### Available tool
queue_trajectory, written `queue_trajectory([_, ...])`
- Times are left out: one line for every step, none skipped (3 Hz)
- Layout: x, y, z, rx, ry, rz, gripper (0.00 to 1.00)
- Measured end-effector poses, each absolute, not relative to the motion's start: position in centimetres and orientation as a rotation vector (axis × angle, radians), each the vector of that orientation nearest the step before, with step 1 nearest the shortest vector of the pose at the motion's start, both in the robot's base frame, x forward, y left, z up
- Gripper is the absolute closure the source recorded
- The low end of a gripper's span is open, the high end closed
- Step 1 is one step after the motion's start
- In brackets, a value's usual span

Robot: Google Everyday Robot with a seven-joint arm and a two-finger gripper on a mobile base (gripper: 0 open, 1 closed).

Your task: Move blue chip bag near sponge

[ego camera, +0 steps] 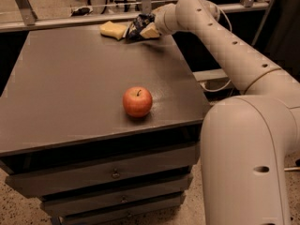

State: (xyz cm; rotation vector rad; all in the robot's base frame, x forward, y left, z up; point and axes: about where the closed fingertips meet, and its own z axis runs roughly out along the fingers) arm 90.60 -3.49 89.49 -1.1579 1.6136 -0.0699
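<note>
The blue chip bag [137,26] is dark and crinkly, at the far edge of the table right beside the pale-yellow sponge [113,30], touching or nearly touching it. My gripper [146,29] is at the bag's right side, its pale fingers [151,31] opening to let go of the bag, low over the table top. The arm reaches in from the right across the far corner.
A red apple [138,101] stands near the front middle of the grey table [70,88], which has drawers below. A metal rail [56,21] runs behind the table's far edge. The robot's white body fills the right foreground.
</note>
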Motion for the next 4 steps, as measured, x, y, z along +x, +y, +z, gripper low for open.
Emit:
queue_trajectory([90.0,-2.3,89.5,-1.159,1.629,-0.032,0.0])
queue_trajectory([89.0,-2.3,91.2,-1.173,1.609,-0.036,0.0])
queue_trajectory([87.1,-3.1,94.2,-1.19,1.571,-0.017,0.0])
queue_trajectory([83.6,-4.1,97.9,-1.227,1.509,0.063,0.0])
